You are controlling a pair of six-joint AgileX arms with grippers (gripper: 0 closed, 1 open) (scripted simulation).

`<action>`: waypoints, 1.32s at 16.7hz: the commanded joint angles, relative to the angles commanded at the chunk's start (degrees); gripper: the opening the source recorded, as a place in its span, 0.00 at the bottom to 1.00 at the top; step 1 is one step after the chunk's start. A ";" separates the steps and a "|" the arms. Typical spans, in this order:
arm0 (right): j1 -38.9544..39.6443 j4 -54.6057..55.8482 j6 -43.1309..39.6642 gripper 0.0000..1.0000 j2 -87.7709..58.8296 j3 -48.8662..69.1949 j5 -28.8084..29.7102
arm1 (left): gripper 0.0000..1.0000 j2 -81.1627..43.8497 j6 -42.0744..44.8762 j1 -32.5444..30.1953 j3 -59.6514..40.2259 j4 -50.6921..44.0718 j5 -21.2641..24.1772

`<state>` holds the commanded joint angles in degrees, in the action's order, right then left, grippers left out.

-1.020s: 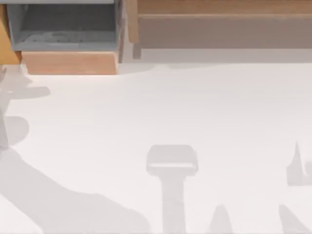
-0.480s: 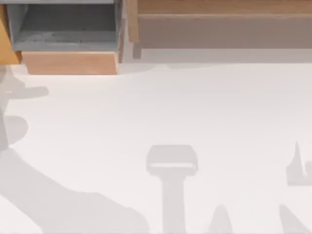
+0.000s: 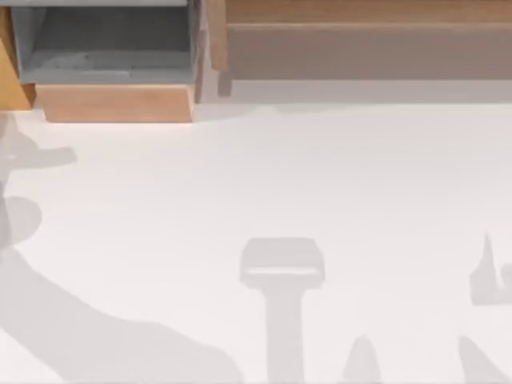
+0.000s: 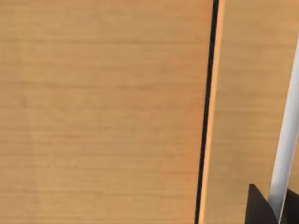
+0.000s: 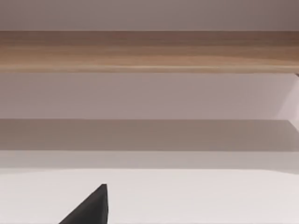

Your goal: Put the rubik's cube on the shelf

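- shelf (image 3: 368, 12) runs along the far edge, right of the grey compartment (image 3: 112, 48)
- tabletop (image 3: 320, 176) bare white, wide open
- end effector state: cannot tell, either arm
- rubik's cube location: cannot tell

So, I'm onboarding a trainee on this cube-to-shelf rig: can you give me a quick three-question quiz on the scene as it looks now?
1. True or false: in the top view, the shelf lies to the right of the grey compartment.
2. Multiple choice: the grey compartment's front panel is made of A) glass, B) wood, C) wire mesh.
3. Fill in: the soft grey shapes lying across the white table are ___.

Key: 1 true; 2 B; 3 shadows.
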<state>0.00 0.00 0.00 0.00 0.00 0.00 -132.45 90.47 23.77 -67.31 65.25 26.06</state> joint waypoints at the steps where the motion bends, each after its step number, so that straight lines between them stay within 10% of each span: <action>1: 0.00 0.00 0.00 1.00 0.00 0.00 0.00 | 0.00 0.78 -0.02 0.35 1.89 0.96 0.49; 22: 0.00 0.00 0.00 1.00 0.00 0.00 0.00 | 0.00 11.20 0.45 8.10 27.46 14.10 8.29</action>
<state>0.00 0.00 0.00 0.00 0.00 0.00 -121.25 90.93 31.87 -39.85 79.36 34.34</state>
